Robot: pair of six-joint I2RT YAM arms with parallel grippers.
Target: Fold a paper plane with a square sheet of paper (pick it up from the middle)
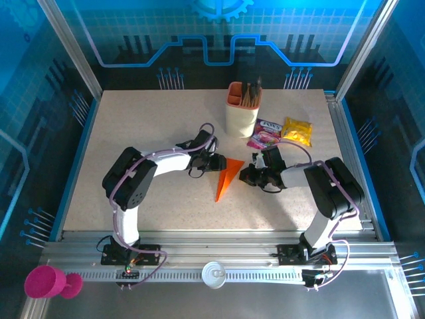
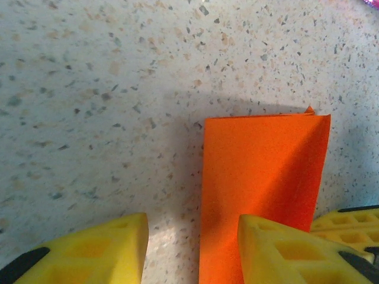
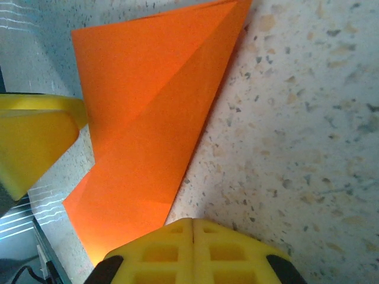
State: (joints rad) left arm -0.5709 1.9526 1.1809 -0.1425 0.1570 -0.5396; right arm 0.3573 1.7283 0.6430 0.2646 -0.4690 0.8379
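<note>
Found orange paper plane point(image 1: 227, 176) lying flat mid-table point(image 1: 133, 133), pointed end toward arms, between both grippers. Noted left gripper point(image 2: 192, 223) spread, one finger over paper. Noted right gripper point(image 3: 192, 229) pressed together, tips at paper's edge.

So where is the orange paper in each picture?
Top view: the orange paper lies in the middle of the speckled table.
Left wrist: lower right, running off the bottom edge.
Right wrist: upper left down to the bottom.
Shared landmark: the speckled table under it.
</note>
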